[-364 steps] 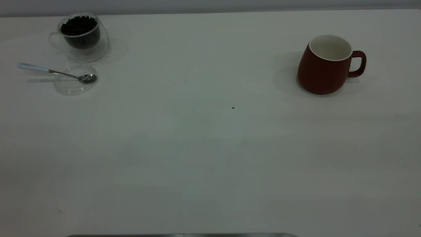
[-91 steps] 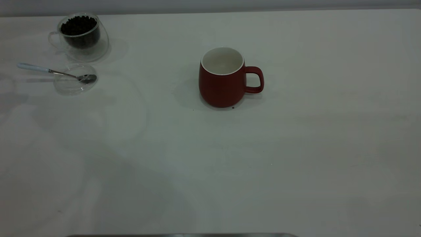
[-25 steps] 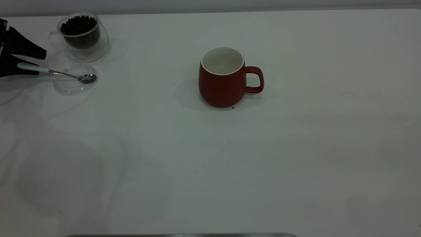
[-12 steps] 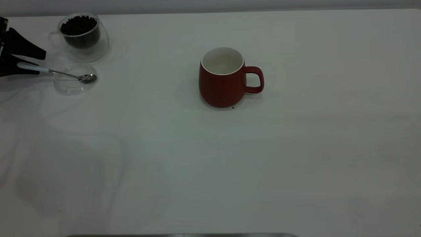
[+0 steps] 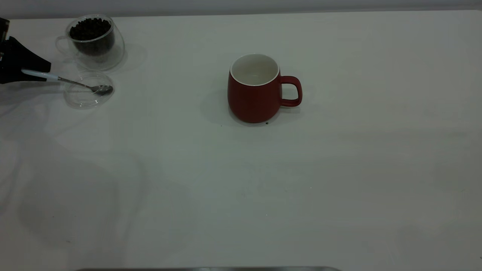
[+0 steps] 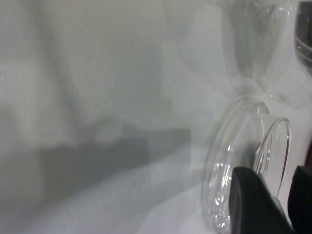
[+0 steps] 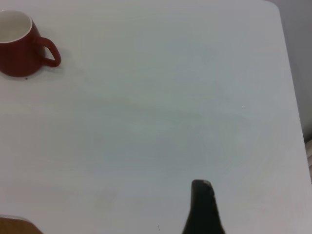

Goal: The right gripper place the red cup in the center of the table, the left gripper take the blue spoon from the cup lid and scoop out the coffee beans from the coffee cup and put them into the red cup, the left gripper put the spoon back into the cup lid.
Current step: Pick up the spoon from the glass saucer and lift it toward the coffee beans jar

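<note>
Nearest you, the table (image 5: 241,195) is bare white with a few dark specks. Farther back, about mid-table, the red cup (image 5: 253,90) stands upright, handle toward the right arm's side, white inside showing; the right wrist view also catches the cup (image 7: 19,46), well away from the right gripper (image 7: 204,207), of which you see only one dark finger low in that view, so you cannot tell how its fingers stand. That arm is out of the exterior view.

Farther back on the left side, the left gripper (image 5: 22,67) has its dark fingers closed onto the pale handle end of the spoon (image 5: 64,79). The spoon's metal bowl rests inside the clear lid (image 5: 89,98), its handle slanting up over the lid's rim to the gripper. In the left wrist view, the lid (image 6: 229,165) sits just beyond the fingertips (image 6: 251,195).

At the back edge, the glass coffee cup (image 5: 94,41) stands just behind the lid, heaped with beans (image 5: 90,29).
</note>
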Tool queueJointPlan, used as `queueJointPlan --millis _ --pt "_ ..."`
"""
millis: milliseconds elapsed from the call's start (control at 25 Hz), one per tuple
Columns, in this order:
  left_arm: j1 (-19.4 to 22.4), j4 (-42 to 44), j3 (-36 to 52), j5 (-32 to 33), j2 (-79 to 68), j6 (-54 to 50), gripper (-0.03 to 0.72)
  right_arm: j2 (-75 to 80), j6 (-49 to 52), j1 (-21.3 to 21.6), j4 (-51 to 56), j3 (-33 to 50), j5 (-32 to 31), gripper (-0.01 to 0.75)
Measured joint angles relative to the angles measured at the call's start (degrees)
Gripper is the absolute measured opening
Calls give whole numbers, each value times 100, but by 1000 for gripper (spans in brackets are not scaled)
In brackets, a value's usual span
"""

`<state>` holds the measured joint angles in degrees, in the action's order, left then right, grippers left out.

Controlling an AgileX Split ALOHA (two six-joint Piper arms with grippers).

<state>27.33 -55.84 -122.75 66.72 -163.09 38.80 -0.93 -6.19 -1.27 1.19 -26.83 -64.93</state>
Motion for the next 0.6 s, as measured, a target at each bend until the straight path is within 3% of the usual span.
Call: queueJointPlan --millis 360,600 --pt "-7 20 -4 0 358 -64 289 0 0 0 0 0 0 588" --pt "-106 58 -4 0 361 -149 212 0 0 0 0 0 0 588"
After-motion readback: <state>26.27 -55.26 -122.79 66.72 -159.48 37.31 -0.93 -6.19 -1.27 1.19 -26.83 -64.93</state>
